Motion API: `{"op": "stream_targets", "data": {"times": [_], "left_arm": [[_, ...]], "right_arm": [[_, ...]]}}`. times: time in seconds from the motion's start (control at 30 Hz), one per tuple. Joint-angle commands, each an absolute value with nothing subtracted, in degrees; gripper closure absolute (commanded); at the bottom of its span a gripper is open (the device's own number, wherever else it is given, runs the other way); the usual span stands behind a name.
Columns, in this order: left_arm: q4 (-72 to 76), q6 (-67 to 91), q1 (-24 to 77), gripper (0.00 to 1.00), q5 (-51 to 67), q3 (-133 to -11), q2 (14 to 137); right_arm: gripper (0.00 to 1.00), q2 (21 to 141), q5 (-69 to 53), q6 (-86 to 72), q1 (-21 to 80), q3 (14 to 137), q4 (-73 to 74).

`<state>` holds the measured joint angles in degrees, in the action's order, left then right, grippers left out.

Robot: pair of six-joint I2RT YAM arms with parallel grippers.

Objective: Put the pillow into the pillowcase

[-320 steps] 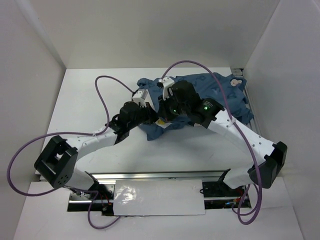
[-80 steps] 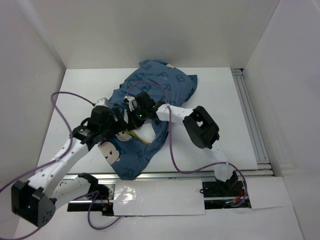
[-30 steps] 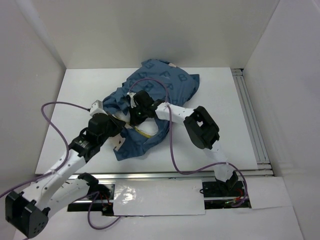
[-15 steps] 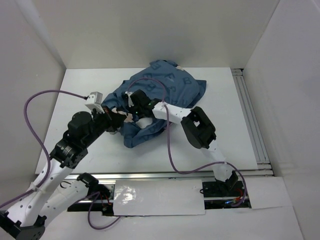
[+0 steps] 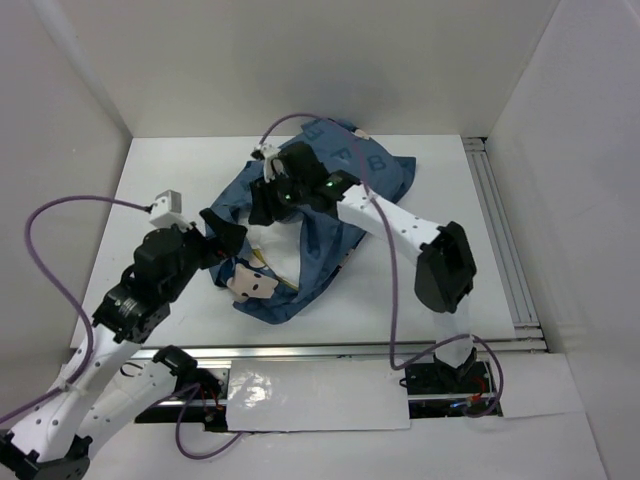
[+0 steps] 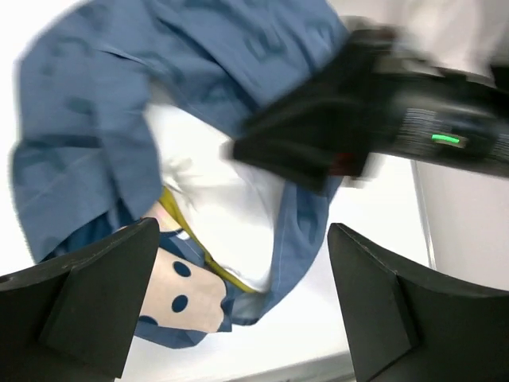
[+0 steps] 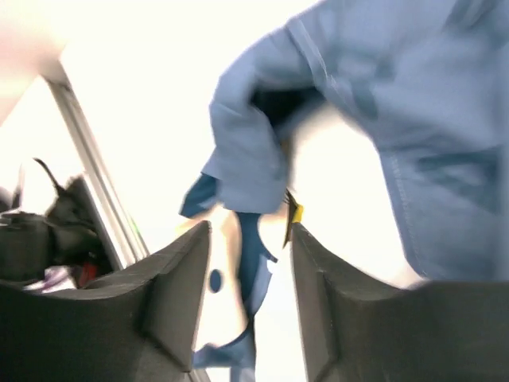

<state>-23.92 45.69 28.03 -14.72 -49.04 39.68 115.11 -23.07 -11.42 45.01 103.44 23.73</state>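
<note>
Left arm (image 5: pixel 140 290): white links dotted with small dark marks, bulky black joint housings. Right arm (image 5: pixel 392 218) is the same build; I see a green light (image 5: pixel 327 184) lit near its wrist. Left cable (image 5: pixel 28 250) is purple and looped wide; right cable (image 5: pixel 396 295) is purple too. A small pale-grey box (image 5: pixel 166 205) sits on the left wrist. Left hand (image 5: pixel 222 236) is black, its fingers (image 6: pixel 87 310) blocky matte wedges. Right hand (image 5: pixel 268 200) is black, fingers (image 7: pixel 171 298) dark grey and smooth.

Wide-spread left pincer (image 6: pixel 242 239) over pillowcase (image 6: pixel 79 119) bunched around white pillow (image 6: pixel 215 199), yellow piping showing; right arm (image 6: pixel 374 103) upper right.
</note>
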Motion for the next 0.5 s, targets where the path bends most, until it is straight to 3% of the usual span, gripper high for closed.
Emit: {"op": "stream_targets", "data": {"times": [0.0,0.1,0.47], "left_arm": [[-27.94,49.38,27.95,0.0,-24.41,-51.15,37.27],[-31.98,49.92,27.95,0.0,-27.5,-52.29,38.66],[-33.75,49.13,24.0,0.0,-28.38,-61.59,69.15]], "right_arm": [[0.44,107.25,-20.58,-10.02,44.38,102.92,26.02],[0.44,104.25,-18.9,-9.5,44.38,99.59,26.89],[0.51,95.11,-17.58,-3.43,46.31,82.02,25.23]]}}
